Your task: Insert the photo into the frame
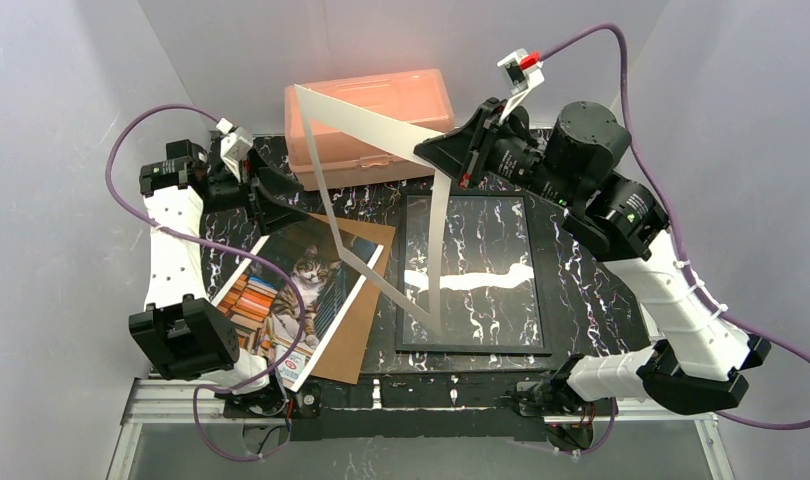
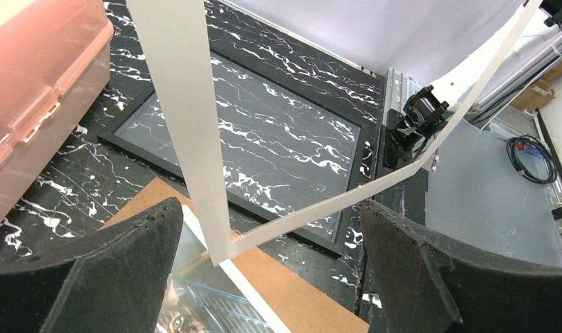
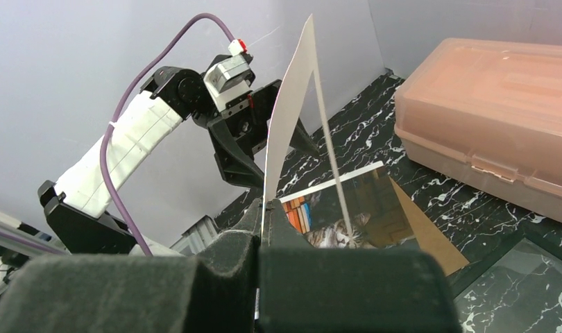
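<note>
As I read it, step in hand: getting the mat sheet [image 1: 371,115] out of the way. The photo has not gone into the frame yet.
Right hand [image 1: 431,152]: clamped tight on one edge of the mat, holding it tilted up in the air above the frame [image 1: 473,348]. I cannot tell whether its low corner touches the pane.
Left hand [image 2: 269,208]: fingers spread wide with nothing in them, hovering over the far corner of the backing board.
Photo [image 1: 291,290]: picture side up on the brown backing board [image 1: 356,330], on the left of the worktop [image 1: 591,300], just beside the frame and outside it.
Frame: flat on the worktop, opening bare — only the marbled surface shows through the pane.
Next move, my judgement: park the mat off to one side, then bring the free left hand down to the print. A thin sheet lying flat calls for a shallow pinch at an edge, or a slide to the board's edge first.
Peach box [image 1: 401,90]: at the far edge, lid shut — contents hidden behind the tinted plastic.
</note>
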`<action>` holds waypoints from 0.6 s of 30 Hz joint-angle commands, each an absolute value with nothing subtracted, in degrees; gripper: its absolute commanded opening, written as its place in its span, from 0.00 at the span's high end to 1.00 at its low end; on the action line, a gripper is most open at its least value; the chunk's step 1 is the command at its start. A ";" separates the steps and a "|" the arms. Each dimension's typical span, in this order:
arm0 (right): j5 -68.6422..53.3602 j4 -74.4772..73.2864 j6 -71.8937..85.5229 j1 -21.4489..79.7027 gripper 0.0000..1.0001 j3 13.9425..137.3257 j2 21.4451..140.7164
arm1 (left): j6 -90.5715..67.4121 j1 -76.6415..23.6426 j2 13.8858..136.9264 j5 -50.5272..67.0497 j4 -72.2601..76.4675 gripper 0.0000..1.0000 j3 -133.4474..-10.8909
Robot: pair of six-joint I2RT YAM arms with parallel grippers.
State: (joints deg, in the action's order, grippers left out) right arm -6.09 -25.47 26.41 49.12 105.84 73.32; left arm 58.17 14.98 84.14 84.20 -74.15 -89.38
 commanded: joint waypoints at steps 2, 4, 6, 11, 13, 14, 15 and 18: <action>-11.11 -22.16 28.29 47.16 0.99 106.92 74.74 | 64.43 14.50 85.55 86.52 -76.56 0.02 -89.55; -12.99 -21.70 29.04 46.14 0.99 106.96 75.26 | 66.07 14.50 86.41 86.38 -78.07 0.02 -90.00; -14.97 -21.01 29.87 44.30 0.99 106.59 75.61 | 68.82 14.46 87.20 86.36 -80.74 0.02 -90.52; -18.84 -18.25 31.25 39.86 0.99 104.70 76.02 | 83.33 14.35 91.16 85.43 -95.94 0.03 -94.26; -20.88 -15.58 32.29 37.64 0.99 102.48 76.03 | 82.27 14.24 91.97 85.82 -96.41 0.09 -94.82; -22.20 -13.86 33.26 36.29 0.99 101.62 76.01 | 82.54 14.24 91.93 85.84 -96.42 0.13 -94.56; -23.67 -11.87 34.62 35.07 0.99 99.97 76.07 | 83.08 14.24 91.67 86.01 -96.42 0.15 -94.31; -29.63 -4.39 40.57 30.56 0.99 96.16 76.47 | 83.50 13.80 90.99 87.01 -96.37 0.20 -94.32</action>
